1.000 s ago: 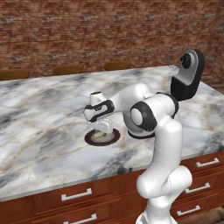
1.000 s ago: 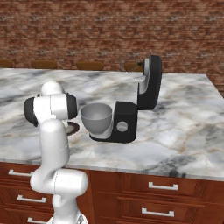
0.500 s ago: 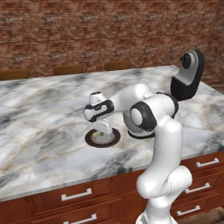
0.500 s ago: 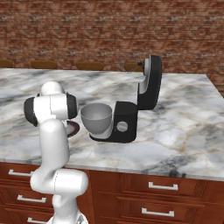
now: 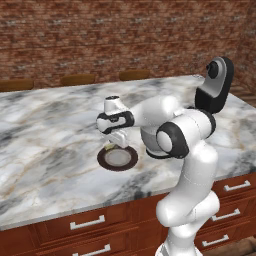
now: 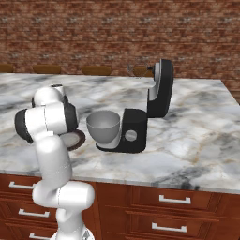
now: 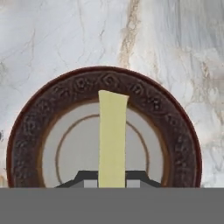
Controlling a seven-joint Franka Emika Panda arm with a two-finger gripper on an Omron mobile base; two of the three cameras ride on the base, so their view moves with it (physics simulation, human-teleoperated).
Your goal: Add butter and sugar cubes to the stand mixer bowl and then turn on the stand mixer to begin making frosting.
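From my remote station, the tool is pinched on the near end of the butter, a pale yellow stick that runs straight away from the hand camera across the middle of a round dark brown plate. The grip sits on the stick's end, which I judge leaves most of its length free to clear the plate's rim when lifted. In the left base view the hand hangs directly over that plate, which rests on the marble bench toward its near edge.

Farther along and to the right, the grey stand mixer bowl waits, open and seemingly empty, seated on the base of the black stand mixer. The mixer's head is tilted up and back, which I take to be deliberate: it leaves the bowl's mouth clear for a drop from above. The silver knob on the base faces the near side. I cannot make out any sugar cubes. Beyond the bench runs a brick wall.
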